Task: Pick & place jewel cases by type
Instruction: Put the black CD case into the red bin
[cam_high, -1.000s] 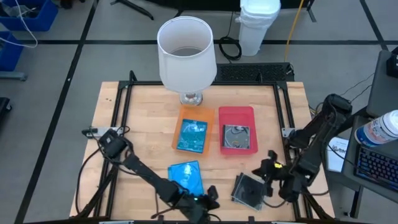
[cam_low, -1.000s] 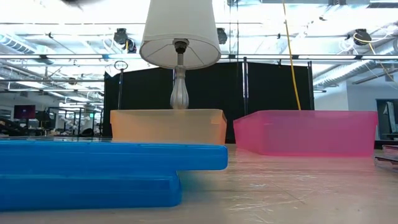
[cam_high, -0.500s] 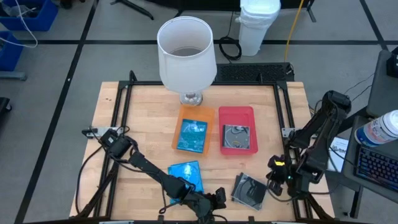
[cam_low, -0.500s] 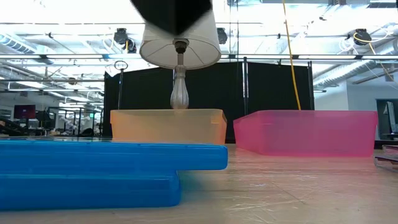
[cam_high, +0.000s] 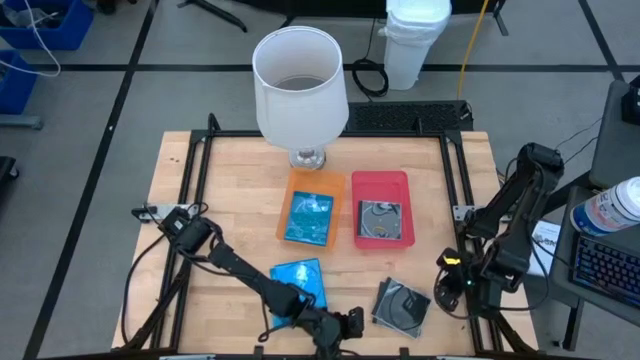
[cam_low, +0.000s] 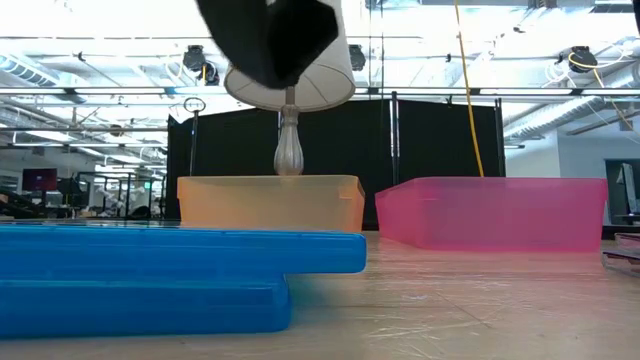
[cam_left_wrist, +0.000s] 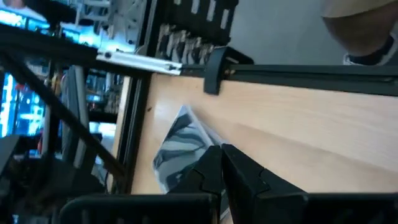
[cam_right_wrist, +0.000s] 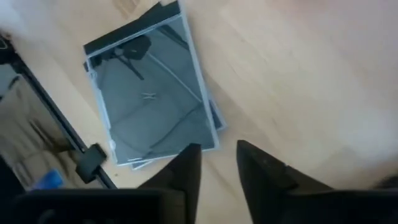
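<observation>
Two clear, dark grey jewel cases (cam_high: 402, 305) lie stacked on the table near its near edge; they also show in the right wrist view (cam_right_wrist: 149, 93) and the left wrist view (cam_left_wrist: 180, 146). Two blue jewel cases (cam_high: 300, 284) lie stacked to their left and fill the low view's left (cam_low: 150, 270). My left gripper (cam_high: 352, 322) is shut and hangs well above the table between the two stacks, its tips (cam_left_wrist: 222, 152) close to the grey stack's corner. My right gripper (cam_high: 443, 287) is open and empty, just right of the grey stack (cam_right_wrist: 214, 155).
An orange tray (cam_high: 296, 186) holds a blue case and a red tray (cam_high: 382, 182) holds a clear case, both mid-table. A white lamp (cam_high: 300, 80) stands behind them. A black frame (cam_high: 455, 170) rims the table. Bare wood lies at the left.
My right gripper has drawn back from the grey stack toward the table's right edge. My left gripper has gone toward the right along the near edge, closer to the grey stack, and its arm has come into the top of the low view.
</observation>
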